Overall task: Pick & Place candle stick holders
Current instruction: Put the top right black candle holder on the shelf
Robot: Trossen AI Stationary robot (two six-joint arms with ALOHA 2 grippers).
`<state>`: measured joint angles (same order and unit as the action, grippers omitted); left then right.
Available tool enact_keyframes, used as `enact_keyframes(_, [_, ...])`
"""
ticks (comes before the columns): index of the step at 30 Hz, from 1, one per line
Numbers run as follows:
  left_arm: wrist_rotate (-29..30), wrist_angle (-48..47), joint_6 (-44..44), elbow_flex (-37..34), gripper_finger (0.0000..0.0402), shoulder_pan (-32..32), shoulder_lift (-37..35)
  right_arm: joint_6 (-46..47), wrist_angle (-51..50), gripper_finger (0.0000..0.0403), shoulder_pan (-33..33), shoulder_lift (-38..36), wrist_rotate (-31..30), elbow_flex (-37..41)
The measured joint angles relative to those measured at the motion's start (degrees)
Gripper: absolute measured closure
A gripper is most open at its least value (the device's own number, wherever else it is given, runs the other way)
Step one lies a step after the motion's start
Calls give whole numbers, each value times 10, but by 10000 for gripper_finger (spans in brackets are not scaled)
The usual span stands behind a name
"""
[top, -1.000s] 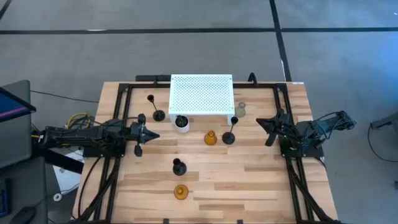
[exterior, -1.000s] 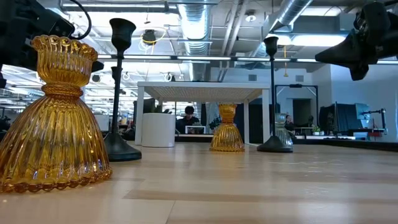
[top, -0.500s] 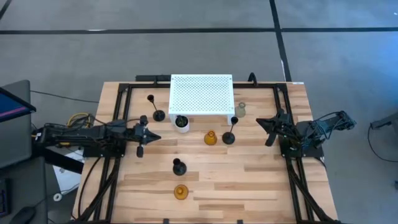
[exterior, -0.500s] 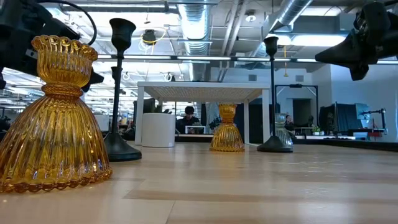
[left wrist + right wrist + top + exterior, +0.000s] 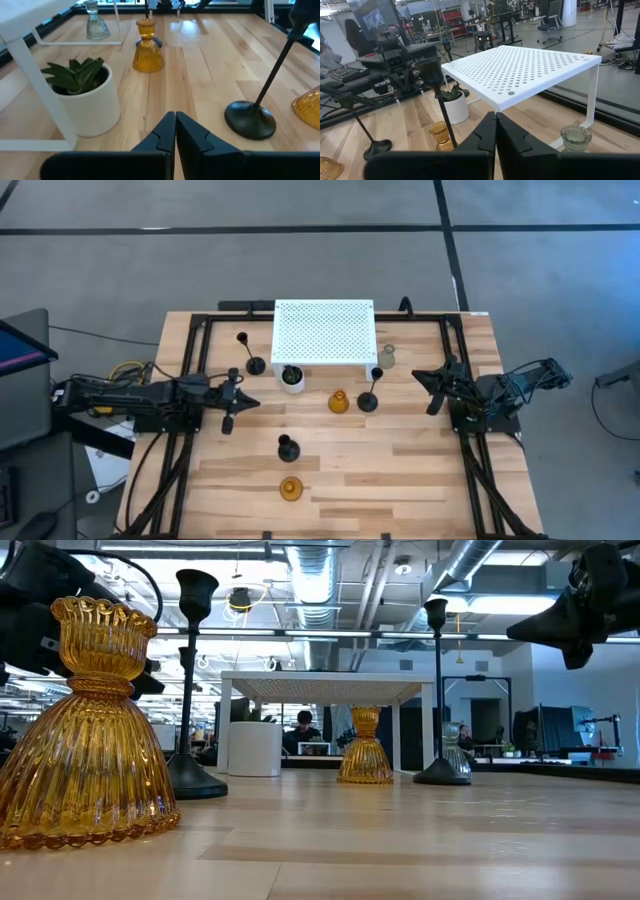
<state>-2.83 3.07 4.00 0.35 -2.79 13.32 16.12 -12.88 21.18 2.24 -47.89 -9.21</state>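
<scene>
- Left gripper [image 5: 243, 401], fingers pressed together and empty, hovers at the frame's left-centre; right gripper [image 5: 418, 375], likewise closed and empty, waits at right-centre.
- Six holders stand scattered mid-table: black stems [image 5: 255, 364], [image 5: 368, 401], [image 5: 288, 448], amber ones [image 5: 338, 402], [image 5: 291, 490], a clear one [image 5: 387, 357] beside the white shelf [image 5: 323, 330].
- Risk: the thin stems are top-heavy; a closed gripper sweeping in could topple one.
- Risk: the plant pot [image 5: 291, 378], under the shelf's lower edge, could be nudged by a reach towards the centre.
</scene>
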Motion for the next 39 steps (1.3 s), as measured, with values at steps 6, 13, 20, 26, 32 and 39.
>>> enact_keyframes(6, [0, 0, 0, 0, 389, 0, 19, 0, 0, 403, 0, 0, 0, 0])
enact_keyframes(13, [0, 0, 0, 0, 389, 0, 36, 0, 0, 403, 0, 0, 0, 0])
enact_keyframes(20, [0, 0, 0, 0, 389, 0, 37, -2, 0, 403, 0, 0, 0, 0])
enact_keyframes(26, [0, 0, 0, 0, 389, 0, 37, -2, 0, 403, 0, 0, 0, 0])
enact_keyframes(32, [0, 2, 0, 0, 389, 0, 37, 0, 0, 403, 0, 0, 0, 0])
enact_keyframes(39, [0, 5, 0, 0, 389, 0, 37, 0, 0, 403, 0, 0, 0, 0])
